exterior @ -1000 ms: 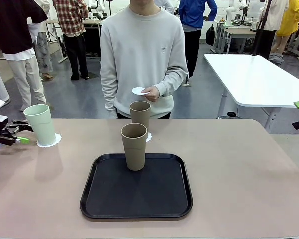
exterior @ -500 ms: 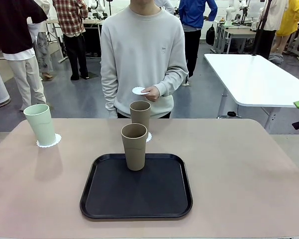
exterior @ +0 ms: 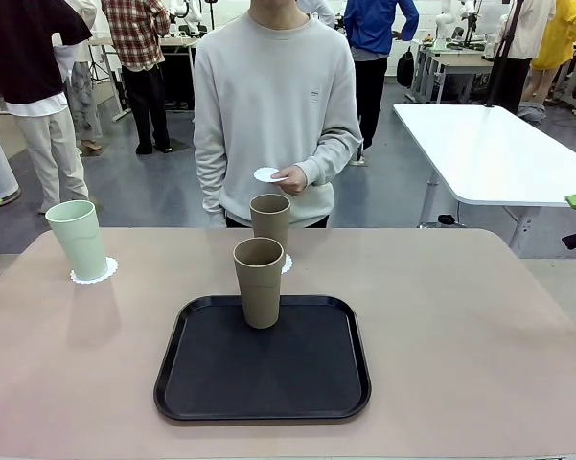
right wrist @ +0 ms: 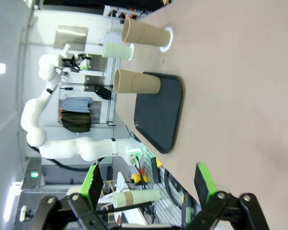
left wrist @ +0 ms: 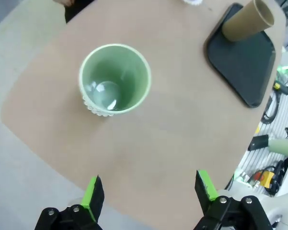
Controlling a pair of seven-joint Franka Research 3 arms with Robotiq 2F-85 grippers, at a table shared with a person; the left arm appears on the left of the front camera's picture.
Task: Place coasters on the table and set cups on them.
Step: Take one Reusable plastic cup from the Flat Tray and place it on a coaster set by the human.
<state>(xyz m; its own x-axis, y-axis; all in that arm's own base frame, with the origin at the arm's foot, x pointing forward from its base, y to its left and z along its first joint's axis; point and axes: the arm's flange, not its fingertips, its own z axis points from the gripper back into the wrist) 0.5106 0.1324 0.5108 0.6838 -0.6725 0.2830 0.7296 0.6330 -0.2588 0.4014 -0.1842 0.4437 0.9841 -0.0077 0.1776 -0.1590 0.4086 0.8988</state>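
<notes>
The left gripper [left wrist: 148, 184] has withdrawn from the mint cup [exterior: 79, 240]; its fingers stand wide apart, empty, as do those of the right gripper [right wrist: 147, 175]. Frame centre: brown cup [exterior: 259, 283] on black tray [exterior: 268, 383]. Behind it the second brown cup [exterior: 270, 218], and the mint cup at left, stand on coasters [exterior: 98, 272] on the tabletop [exterior: 460, 326]. Top centre, a person's hand [exterior: 292, 179] holds the third coaster [exterior: 265, 174].

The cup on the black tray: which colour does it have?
The cup on the tray is brown-taupe, seen best in the front view.
</notes>
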